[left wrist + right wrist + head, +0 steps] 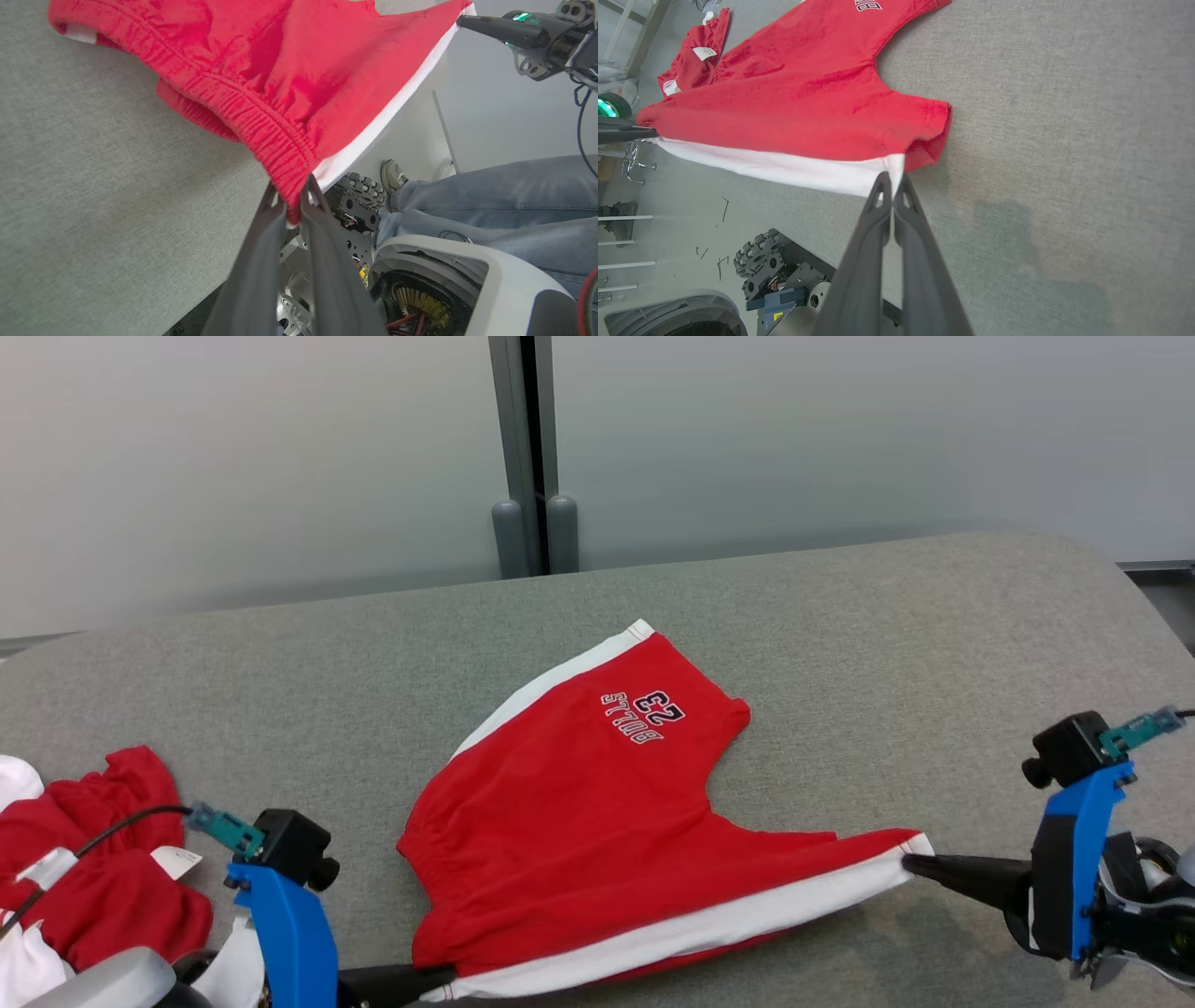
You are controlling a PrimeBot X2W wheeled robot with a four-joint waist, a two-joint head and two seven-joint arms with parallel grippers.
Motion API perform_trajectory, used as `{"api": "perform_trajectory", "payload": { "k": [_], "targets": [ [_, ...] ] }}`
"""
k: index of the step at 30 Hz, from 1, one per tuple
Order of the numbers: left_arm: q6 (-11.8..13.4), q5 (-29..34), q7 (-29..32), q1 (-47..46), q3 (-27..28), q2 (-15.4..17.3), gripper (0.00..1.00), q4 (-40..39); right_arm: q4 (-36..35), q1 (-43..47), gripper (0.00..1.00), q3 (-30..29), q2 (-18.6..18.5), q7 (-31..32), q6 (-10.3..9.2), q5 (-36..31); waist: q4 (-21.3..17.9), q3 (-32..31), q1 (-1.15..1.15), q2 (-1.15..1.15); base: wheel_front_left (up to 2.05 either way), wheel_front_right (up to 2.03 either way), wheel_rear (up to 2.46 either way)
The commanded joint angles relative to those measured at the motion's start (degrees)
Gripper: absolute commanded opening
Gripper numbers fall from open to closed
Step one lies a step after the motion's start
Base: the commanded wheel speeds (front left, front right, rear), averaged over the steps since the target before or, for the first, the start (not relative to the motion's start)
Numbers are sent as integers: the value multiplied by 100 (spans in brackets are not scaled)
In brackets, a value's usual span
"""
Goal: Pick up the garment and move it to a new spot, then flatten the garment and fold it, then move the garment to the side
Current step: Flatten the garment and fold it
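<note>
The garment (579, 803) is a pair of red shorts with white side stripes and a "BULLS 23" print, spread on the grey table (840, 644). My left gripper (446, 978) is shut on the waistband corner at the table's near edge; the left wrist view shows the elastic waistband (261, 126) pinched between the dark fingers (252, 261). My right gripper (910, 865) is shut on the white-striped leg hem corner; in the right wrist view its gripper (892, 179) pinches the white stripe (784, 168). The near edge is stretched between both grippers and lifted slightly.
Another red and white garment (93, 859) lies bunched at the table's left end. A person's jeans-clad leg (490, 196) and shoe (395, 175) sit beside the robot base below the table edge. A grey partition wall (523, 457) stands behind the table.
</note>
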Motion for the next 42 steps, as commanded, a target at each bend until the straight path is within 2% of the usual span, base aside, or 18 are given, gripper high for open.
{"api": "perform_trajectory", "payload": {
  "k": [1,6,11,18,26,42],
  "targets": [
    [-42,-86,100,-154,64,-44,0,97,63,-158,0,-36,112,142,1,72,69,106,0,0,0,0,0],
    [-129,-512,640,-703,276,-283,0,555,407,-827,0,-181,493,533,1,25,202,464,0,0,0,0,0],
    [-174,-668,1032,-1211,421,-531,0,998,981,-1486,0,-284,872,1030,1,103,322,866,0,0,0,0,0],
    [-235,-985,1274,-1661,705,-729,0,1402,1752,-2212,0,-480,1292,1338,1,109,513,1344,0,0,0,0,0],
    [-240,-846,1313,-1995,801,-828,0,1656,2340,-2676,0,-696,1423,1402,1,128,782,1747,0,0,0,0,0],
    [-329,-416,1260,-2601,806,-1403,0,2276,3611,-3600,0,-781,1956,1401,1,-179,1261,2440,0,0,0,0,0]
  ]
}}
